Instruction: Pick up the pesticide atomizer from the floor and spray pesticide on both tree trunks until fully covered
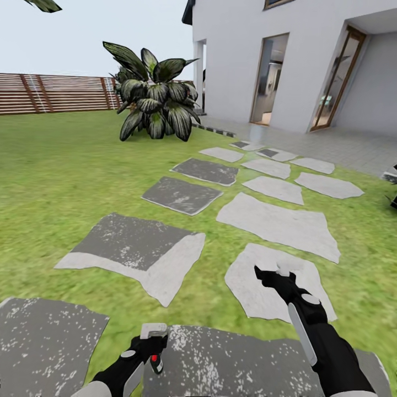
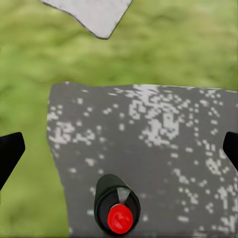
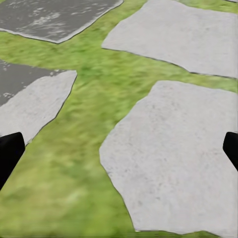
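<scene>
Green lawn (image 1: 60, 165), one expanse, runs from the lower frame to the upper left, closed there by one brown fence (image 1: 55, 92) of horizontal slats.

Stepping stones: more than a dozen, flat and irregular, in two rough lines from the lower frame towards upper centre. Dark speckled slabs (image 1: 182, 194) lie mostly on the left line, pale grey ones (image 1: 278, 223) on the right.

Bush (image 1: 157, 102): one, low, with broad dark pale-veined leaves, upper centre, beside the path's far end.

House (image 1: 237, 49): one, white-walled, upper right, with two tall glazed doorways (image 1: 270, 77) and a pale paved terrace (image 1: 342, 146) at its foot.

Grippers: two.
- Left gripper (image 1: 153, 336), bottom centre-left, over a dark speckled slab; in the left wrist view its two black fingers (image 2: 10, 151) stand wide apart at the frame edges.
- Right gripper (image 1: 273, 273), lower right, over a pale slab; fingers likewise spread wide, nothing between them but stone and grass.

Dark cylinder (image 2: 115, 206): one, small, with a round red end and a pale wedge, between the left fingers and clear of both tips; whether it is carried, or is the pesticide atomizer, cannot be told.

Nothing stands on the path itself.
</scene>
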Available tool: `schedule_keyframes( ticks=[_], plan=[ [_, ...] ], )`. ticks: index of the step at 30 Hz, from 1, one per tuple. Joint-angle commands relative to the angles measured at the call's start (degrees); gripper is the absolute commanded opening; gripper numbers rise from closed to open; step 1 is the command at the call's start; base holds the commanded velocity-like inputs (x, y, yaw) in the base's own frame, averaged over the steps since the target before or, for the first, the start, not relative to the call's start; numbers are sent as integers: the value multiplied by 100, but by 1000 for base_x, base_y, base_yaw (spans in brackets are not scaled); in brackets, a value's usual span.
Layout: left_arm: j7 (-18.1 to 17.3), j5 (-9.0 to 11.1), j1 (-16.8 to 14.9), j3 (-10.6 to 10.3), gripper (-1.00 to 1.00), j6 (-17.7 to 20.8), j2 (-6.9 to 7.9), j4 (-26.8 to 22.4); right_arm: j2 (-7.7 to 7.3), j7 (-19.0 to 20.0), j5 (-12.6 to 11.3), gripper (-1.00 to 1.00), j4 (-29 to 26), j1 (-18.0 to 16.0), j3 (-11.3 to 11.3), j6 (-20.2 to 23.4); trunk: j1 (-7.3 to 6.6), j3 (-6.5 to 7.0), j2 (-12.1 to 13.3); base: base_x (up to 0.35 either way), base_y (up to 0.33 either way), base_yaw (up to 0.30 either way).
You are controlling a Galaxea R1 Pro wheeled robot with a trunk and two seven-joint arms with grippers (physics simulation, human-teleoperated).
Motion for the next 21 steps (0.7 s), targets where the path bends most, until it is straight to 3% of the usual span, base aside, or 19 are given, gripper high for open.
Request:
schedule_keyframes(
  ticks=[1,10,17,21],
  plan=[
    [1,1,0,1,100,-1,3,-2,-1,0,0,100,-4,0,-2,0,2,-32,-2,0,0,0],
    [6,3,6,-2,100,-9,-2,-1,-4,0,0,100,-8,-5,-7,0,25,-315,-14,0,0,0],
    [8,1,16,-23,100,-65,0,-7,-4,0,0,100,-8,-2,-4,0,25,-353,-14,0,0,0],
    [6,-3,46,-41,100,-531,-3,3,-4,0,0,100,-8,-6,7,0,25,-355,-14,0,0,0]
  ],
)
